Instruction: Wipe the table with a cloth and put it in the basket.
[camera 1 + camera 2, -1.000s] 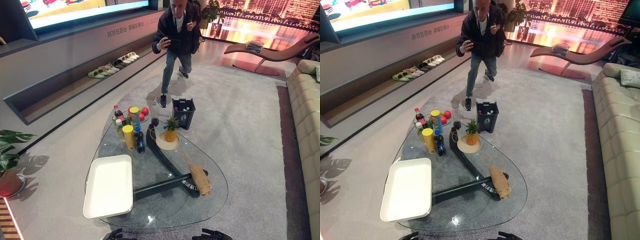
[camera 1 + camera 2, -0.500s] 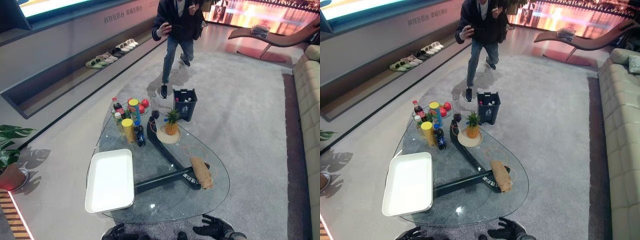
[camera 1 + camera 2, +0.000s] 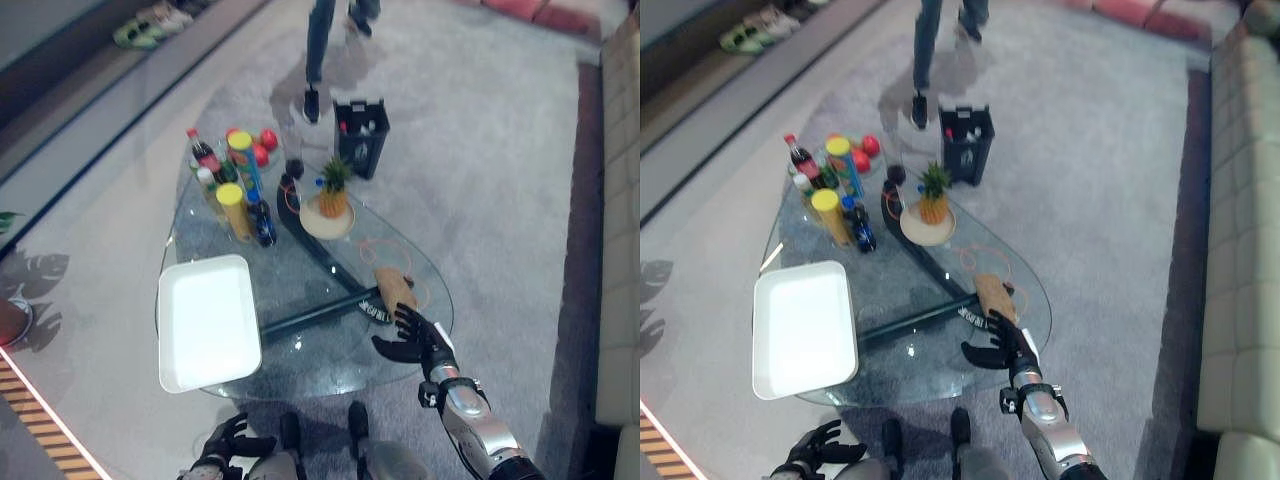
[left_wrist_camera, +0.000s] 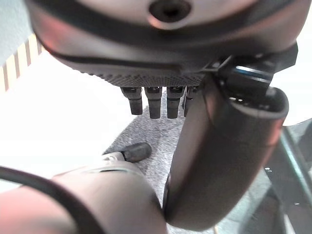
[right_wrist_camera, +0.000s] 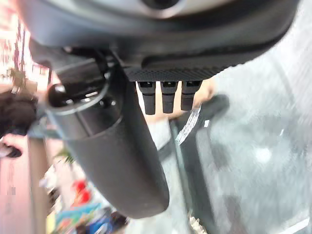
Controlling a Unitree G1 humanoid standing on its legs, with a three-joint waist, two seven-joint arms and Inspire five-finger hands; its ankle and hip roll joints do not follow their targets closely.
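tan cloth at the right end of the glass table, right hand just short of it

the cloth (image 3: 394,288) lies rolled on the glass table (image 3: 300,350) at its right end, held by nothing. the right hand (image 3: 415,336) hovers over the table's near right edge just beside the cloth, fingers spread and straight, empty. the left hand (image 3: 222,446) hangs just in front of the table's near edge, fingers loosely relaxed, empty. a dark basket (image 3: 361,135) stands on the carpet beyond the table's far end, a white tray (image 3: 205,322) lies at the table's left, and a pineapple (image 3: 331,190) stands on a plate behind the cloth.

Glossy clear glass tabletop (image 3: 330,330), rough tan woven cloth (image 3: 394,288), smooth matt white plastic tray (image 3: 207,320), grey carpet floor (image 3: 480,180).
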